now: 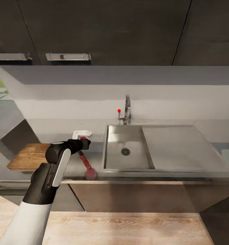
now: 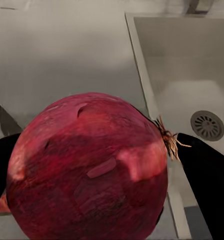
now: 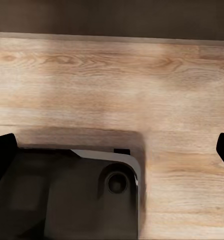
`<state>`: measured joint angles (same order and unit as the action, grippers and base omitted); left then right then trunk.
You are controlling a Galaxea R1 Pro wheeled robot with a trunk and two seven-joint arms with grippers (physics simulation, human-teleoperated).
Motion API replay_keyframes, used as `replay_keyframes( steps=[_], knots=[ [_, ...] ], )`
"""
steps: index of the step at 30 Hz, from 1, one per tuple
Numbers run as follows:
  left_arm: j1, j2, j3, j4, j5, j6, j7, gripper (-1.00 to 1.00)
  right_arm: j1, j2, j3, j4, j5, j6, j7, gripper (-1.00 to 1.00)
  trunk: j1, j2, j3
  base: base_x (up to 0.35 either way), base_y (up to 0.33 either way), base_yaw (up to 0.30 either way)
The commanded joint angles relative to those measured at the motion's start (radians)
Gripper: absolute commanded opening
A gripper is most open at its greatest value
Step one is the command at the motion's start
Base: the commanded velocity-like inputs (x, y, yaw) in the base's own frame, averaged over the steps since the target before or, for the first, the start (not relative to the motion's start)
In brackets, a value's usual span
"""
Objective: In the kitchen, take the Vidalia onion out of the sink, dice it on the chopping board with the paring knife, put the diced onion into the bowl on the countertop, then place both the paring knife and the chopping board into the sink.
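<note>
1. Head view: my left claw [image 1: 83,143] hangs over the grey tabletop [image 1: 77,163] between the chopping board [image 1: 29,156] and the sink [image 1: 126,148]. The paring knife [image 1: 84,160] lies on the metal below it, red handle toward the front edge. The board is grained brown wood, stiff and flat. The basin is smooth steel with a round drain. A white angular object [image 1: 81,133] sits just behind the claw.

2. Left wrist view: the onion [image 2: 89,170] is pinched between the dark fingers [image 2: 207,175] of the left claw, held above the tabletop beside the sink rim. Its skin is glossy, dark red and papery, with a dry root tuft at one side. I judge it firm, fairly light, round and slippery, so a grip across the widest middle suits it best.

3. Right wrist view: the right claw [image 3: 114,150] is spread wide and empty, over pale wood floor [image 3: 112,80] and the robot's dark base [image 3: 67,195].
</note>
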<state>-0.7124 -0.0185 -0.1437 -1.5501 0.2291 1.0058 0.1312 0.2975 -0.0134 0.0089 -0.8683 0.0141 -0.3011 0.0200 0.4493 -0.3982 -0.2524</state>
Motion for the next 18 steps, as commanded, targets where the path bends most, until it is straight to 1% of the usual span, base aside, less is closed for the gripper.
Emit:
replay_keyframes(
  steps=[1, 18],
  knots=[
    [-0.001, 0.000, -0.001, -0.001, 0.010, 0.004, 0.010, -1.00, 0.000, 0.000, 0.000, -0.002, 0.001, -0.001, 0.001, 1.00, 0.001, -0.002, 0.000, 0.000, 0.308, 0.000],
    [-0.001, -0.001, -0.003, 0.001, 0.010, 0.004, 0.010, -1.00, 0.000, 0.000, 0.000, -0.002, 0.001, -0.001, 0.001, 1.00, 0.001, -0.002, 0.027, -0.008, 0.308, 0.000]
  ],
)
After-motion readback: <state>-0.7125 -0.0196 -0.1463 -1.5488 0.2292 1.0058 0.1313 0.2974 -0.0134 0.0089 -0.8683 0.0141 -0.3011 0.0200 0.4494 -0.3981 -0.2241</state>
